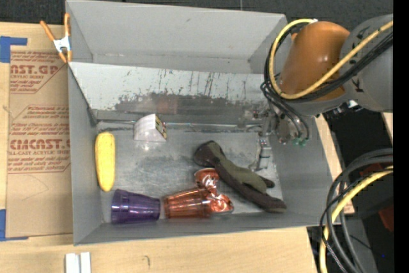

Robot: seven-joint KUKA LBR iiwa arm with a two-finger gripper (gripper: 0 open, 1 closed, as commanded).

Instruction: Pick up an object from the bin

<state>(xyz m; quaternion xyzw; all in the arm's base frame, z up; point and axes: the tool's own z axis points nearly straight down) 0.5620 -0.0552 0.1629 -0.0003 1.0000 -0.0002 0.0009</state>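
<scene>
The gripper (262,153) hangs just beside the dark brown thing (239,179), perhaps a glove, half hidden under its orange wrist (313,61). Open or closed, I cannot tell.

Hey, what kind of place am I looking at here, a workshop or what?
Most likely a robotics lab's picking test station: a robot arm with looped cables reaches over a scuffed grey metal bin holding unrelated odds and ends, such as a yellow corn cob and a purple cup.
</scene>
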